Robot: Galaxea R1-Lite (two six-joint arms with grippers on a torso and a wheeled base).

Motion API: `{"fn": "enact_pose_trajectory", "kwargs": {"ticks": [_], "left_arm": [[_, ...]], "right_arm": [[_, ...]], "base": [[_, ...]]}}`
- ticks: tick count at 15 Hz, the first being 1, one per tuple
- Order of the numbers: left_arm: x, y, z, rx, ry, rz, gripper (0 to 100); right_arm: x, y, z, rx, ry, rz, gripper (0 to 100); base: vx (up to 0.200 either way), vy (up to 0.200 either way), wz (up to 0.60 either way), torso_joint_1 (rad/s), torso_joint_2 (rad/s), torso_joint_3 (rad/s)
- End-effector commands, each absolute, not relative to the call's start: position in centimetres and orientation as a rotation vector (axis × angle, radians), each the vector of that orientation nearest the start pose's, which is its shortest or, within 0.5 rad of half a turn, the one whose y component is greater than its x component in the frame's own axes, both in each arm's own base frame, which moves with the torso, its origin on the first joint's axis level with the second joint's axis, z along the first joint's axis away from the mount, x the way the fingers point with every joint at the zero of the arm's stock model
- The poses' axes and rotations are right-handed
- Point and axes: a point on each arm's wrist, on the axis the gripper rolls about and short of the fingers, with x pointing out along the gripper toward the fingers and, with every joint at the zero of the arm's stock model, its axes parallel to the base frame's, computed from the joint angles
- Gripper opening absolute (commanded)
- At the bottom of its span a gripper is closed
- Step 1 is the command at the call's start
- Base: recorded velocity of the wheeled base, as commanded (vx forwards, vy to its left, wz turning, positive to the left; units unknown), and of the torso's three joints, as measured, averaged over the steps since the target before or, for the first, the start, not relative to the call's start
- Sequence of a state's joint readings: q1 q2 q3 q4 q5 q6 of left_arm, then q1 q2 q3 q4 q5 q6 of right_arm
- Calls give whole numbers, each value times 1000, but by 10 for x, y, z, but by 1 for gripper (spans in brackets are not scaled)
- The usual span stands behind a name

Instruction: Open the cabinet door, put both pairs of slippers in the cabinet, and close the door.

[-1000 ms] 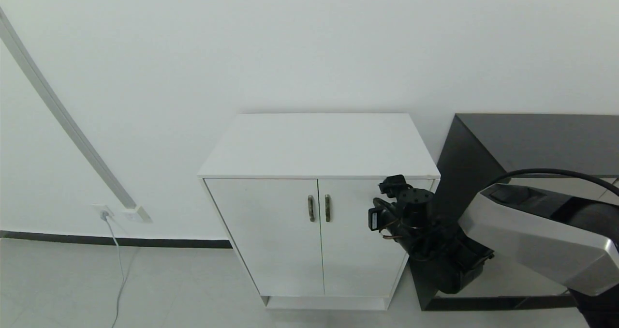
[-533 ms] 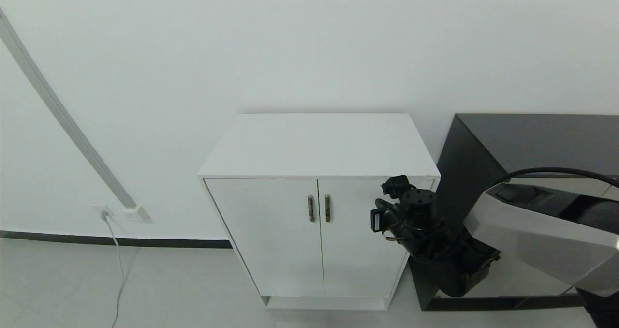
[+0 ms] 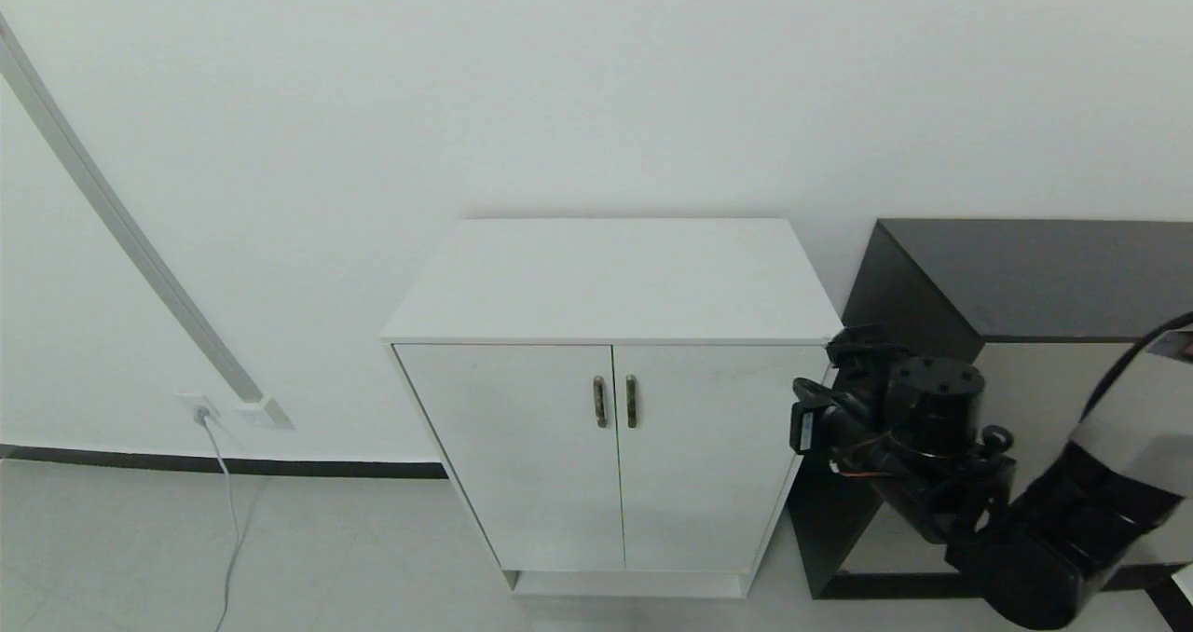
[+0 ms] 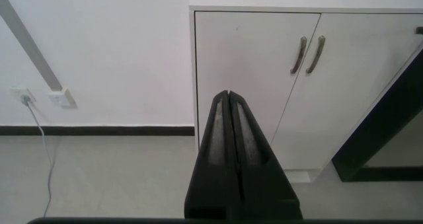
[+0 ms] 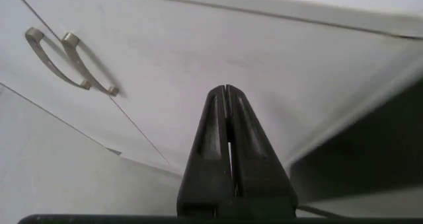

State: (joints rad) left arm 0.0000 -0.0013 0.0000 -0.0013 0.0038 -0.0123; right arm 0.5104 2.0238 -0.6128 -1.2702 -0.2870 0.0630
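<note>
Cabinet [image 3: 610,282], white, stands on the floor [image 3: 280,557] w/ its back against the white wall [image 3: 596,82], near centre of head view; both doors shut, L door [image 3: 513,446] and R door [image 3: 699,446] meeting at a thin centre seam; two upright metal handles [image 3: 599,402] sit side by side, one each side of the seam, upper half of the doors; cabinet top is bare.

R gripper [image 5: 227,90]: fingers pressed together, nothing between them; in R wrist view the tips are seen against the R door, towards its outer edge, well apart from the handles [image 5: 73,65]; whether tips touch the door can't be told. R arm [image 3: 932,446] sits just beside the cabinet's R front corner, in front of a dark unit [image 3: 1025,268] that stands right beside the cabinet.

L gripper [image 4: 229,95]: also closed, empty; it faces the cabinet front, tips seen against the L door [image 4: 251,72], below handle level.

Further out, to the L: a socket [image 3: 198,408] low on the wall w/ a grey cable [image 3: 228,511] dropping to the floor; a slanted conduit [image 3: 121,222] runs down the wall to a box beside the socket; black skirting [image 3: 280,469] along the wall base.
</note>
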Motion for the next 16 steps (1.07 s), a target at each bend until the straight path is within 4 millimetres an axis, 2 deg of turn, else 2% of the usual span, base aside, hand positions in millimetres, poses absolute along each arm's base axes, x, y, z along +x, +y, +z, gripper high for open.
{"fn": "enact_pose_trajectory", "kwargs": {"ticks": [1, 4, 7, 10, 11, 16], "left_arm": [[-23, 0, 76, -14, -2, 6, 0], [-23, 0, 76, -12, -2, 6, 0], [-23, 0, 76, -12, -2, 6, 0], [-23, 0, 76, -14, -2, 5, 0], [-23, 0, 76, -12, -2, 5, 0], [-23, 0, 76, -12, -2, 5, 0]], "right_arm": [[263, 108, 129, 34, 77, 125, 0], [225, 59, 147, 5, 37, 12, 0], [187, 29, 152, -59, 56, 0, 0], [157, 22, 158, -68, 104, 23, 0], [139, 20, 158, -80, 132, 45, 0], [80, 11, 142, -90, 244, 128, 0]], "base": [[0, 0, 0, 0, 0, 0], [0, 0, 0, 0, 0, 0], [0, 0, 0, 0, 0, 0], [0, 0, 0, 0, 0, 0], [0, 0, 0, 0, 0, 0], [0, 0, 0, 0, 0, 0]]}}
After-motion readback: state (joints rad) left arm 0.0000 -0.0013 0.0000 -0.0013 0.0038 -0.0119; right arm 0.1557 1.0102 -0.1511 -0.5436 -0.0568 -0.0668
